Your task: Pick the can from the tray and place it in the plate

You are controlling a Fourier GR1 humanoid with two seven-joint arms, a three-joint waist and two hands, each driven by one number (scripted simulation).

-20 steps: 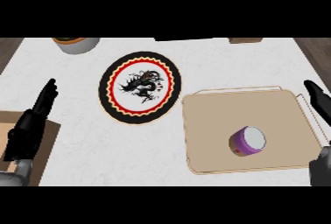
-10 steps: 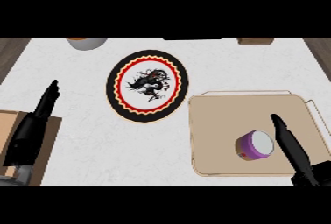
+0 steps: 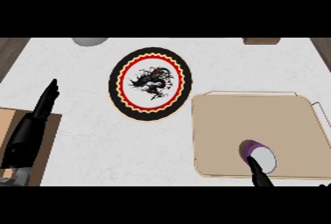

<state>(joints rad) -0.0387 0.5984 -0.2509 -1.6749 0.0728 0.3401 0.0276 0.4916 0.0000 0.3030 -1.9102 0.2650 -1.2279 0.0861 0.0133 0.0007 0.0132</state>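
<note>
View from above onto the white, marbled bench (image 3: 97,140). A tan tray (image 3: 258,127) sits at the right side of the bench, close to its near edge. The can (image 3: 258,154), purple with a pale top, lies on its side inside the tray, toward the tray's near edge and about midway across. The round plate (image 3: 150,83), black-rimmed with a red and cream ring and a dark figure at its centre, lies on the bench just left of the tray's far left corner, apart from the can.

The right hand (image 3: 258,174) enters at the near edge; only dark, straight fingers show, one fingertip lying over or against the can's near side. Nothing is curled round the can. Whether the finger truly touches it cannot be told.

The left hand (image 3: 31,129) rests at the left edge of the bench, its fingers straight and pressed together, pointing toward the far edge, holding nothing. A brown board (image 3: 45,151) lies beneath it.

At the far edge stand a grey bowl (image 3: 89,41) and a brown block (image 3: 262,40), both partly cut off.
</note>
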